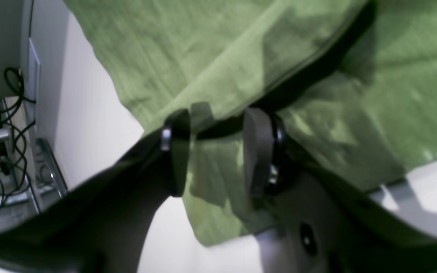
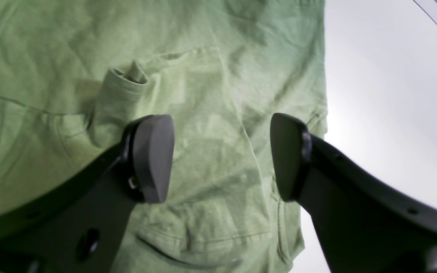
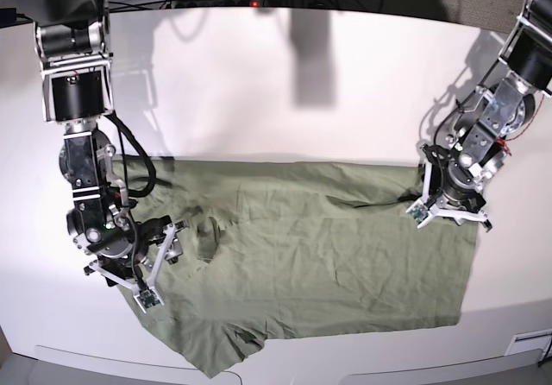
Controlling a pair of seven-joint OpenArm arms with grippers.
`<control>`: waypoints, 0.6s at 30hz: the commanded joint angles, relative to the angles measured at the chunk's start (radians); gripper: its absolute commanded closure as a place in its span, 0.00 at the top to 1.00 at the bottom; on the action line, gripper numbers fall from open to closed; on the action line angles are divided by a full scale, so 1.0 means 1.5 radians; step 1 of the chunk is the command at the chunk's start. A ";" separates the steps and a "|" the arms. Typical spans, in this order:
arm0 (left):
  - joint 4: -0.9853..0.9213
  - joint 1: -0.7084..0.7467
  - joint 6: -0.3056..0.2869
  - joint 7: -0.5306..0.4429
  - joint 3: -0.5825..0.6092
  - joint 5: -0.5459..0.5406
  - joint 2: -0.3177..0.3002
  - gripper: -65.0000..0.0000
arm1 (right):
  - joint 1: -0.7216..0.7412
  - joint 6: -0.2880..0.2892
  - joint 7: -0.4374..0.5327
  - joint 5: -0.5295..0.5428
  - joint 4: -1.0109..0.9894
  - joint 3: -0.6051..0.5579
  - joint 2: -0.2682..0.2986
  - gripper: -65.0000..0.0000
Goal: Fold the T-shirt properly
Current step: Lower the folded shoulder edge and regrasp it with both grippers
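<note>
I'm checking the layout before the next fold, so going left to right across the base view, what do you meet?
The right gripper over the sleeve end of the T-shirt → the spread body of the T-shirt → the left gripper at the shirt's far right corner → bare white table.

The left gripper [image 1: 218, 151] is part open at a raised fold of the green T-shirt [image 1: 211, 57] over the white desk [image 1: 89, 125]
</note>
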 commanded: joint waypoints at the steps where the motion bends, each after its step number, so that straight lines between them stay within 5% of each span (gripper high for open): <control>1: 0.007 -0.020 0.008 -0.021 -0.005 0.005 -0.007 0.36 | 0.022 -0.003 0.012 0.003 0.010 0.004 0.007 0.61; 18: -0.143 -0.127 0.028 -0.064 -0.005 0.030 0.050 0.35 | 0.022 -0.003 0.007 0.004 0.010 0.004 0.007 0.61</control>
